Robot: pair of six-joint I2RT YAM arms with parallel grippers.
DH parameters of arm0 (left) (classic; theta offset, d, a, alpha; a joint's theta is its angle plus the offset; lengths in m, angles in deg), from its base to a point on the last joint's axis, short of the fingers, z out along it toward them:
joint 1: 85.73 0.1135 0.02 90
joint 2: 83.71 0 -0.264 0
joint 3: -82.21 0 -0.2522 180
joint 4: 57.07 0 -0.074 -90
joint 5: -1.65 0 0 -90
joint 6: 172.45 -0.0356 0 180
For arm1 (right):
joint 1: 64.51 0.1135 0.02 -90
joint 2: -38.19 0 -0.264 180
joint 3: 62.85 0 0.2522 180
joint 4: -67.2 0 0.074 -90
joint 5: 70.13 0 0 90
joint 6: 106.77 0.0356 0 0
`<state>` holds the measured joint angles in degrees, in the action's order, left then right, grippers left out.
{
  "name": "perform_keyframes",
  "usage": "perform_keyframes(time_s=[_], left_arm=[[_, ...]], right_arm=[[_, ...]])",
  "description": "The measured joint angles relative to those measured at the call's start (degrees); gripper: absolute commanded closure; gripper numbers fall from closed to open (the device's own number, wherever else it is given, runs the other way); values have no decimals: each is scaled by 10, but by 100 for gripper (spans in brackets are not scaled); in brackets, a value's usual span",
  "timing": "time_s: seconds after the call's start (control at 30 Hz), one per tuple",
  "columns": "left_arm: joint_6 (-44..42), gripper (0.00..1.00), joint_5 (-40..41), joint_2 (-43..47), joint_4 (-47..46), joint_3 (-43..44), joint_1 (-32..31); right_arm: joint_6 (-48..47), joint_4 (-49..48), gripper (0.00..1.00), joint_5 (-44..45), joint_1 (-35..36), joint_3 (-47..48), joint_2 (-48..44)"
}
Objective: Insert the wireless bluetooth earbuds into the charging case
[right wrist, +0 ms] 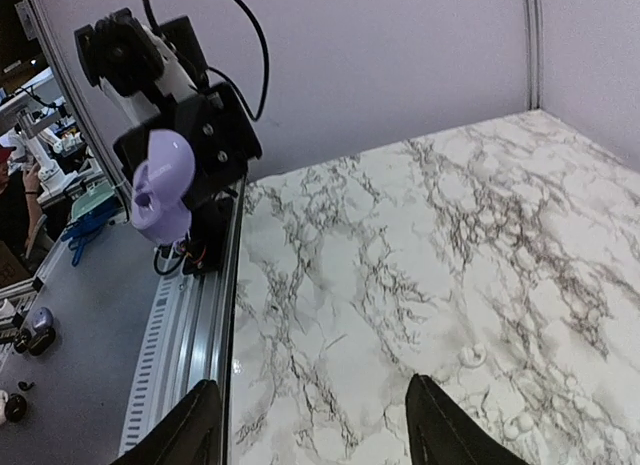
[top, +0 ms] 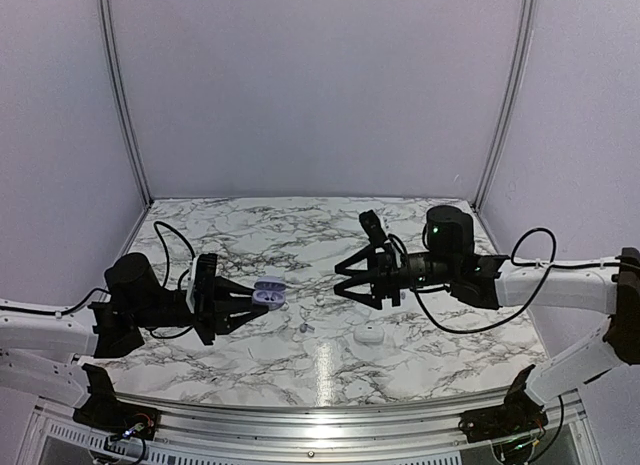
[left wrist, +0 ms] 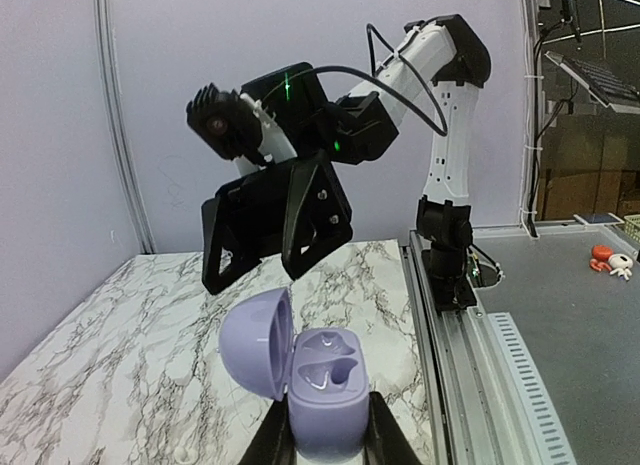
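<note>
My left gripper [top: 258, 299] is shut on an open lilac charging case [top: 269, 292] and holds it above the table. In the left wrist view the case [left wrist: 325, 395] stands upright between my fingers [left wrist: 385, 440], its lid [left wrist: 250, 343] swung left and both cavities empty. My right gripper [top: 345, 280] hangs open and empty just right of the case, pointing at it; it also shows in the left wrist view [left wrist: 268, 253]. A tiny lilac-grey earbud [top: 305, 327] lies on the marble below them. A whitish earbud [right wrist: 470, 357] lies on the table ahead of the right gripper [right wrist: 320, 435].
A small white rounded case [top: 370, 335] lies on the marble table [top: 420, 335] right of the bud. The metal rail [top: 320, 413] runs along the near edge. Grey walls close the table at the back and sides. The left arm and case [right wrist: 160, 190] show in the right wrist view.
</note>
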<state>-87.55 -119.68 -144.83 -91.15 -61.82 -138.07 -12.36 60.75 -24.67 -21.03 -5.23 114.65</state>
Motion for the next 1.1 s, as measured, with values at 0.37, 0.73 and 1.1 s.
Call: perform_keyframes(time_s=[0.37,0.73,1.1], left_arm=[[-44,94,59,76,106,-43,-14],[-49,95,109,106,147,-52,-19],[-19,95,127,144,149,-64,-14]], right_arm=[[-71,118,45,64,35,5,80],[-106,278,52,150,57,168,212],[-132,456,57,204,83,359,362]])
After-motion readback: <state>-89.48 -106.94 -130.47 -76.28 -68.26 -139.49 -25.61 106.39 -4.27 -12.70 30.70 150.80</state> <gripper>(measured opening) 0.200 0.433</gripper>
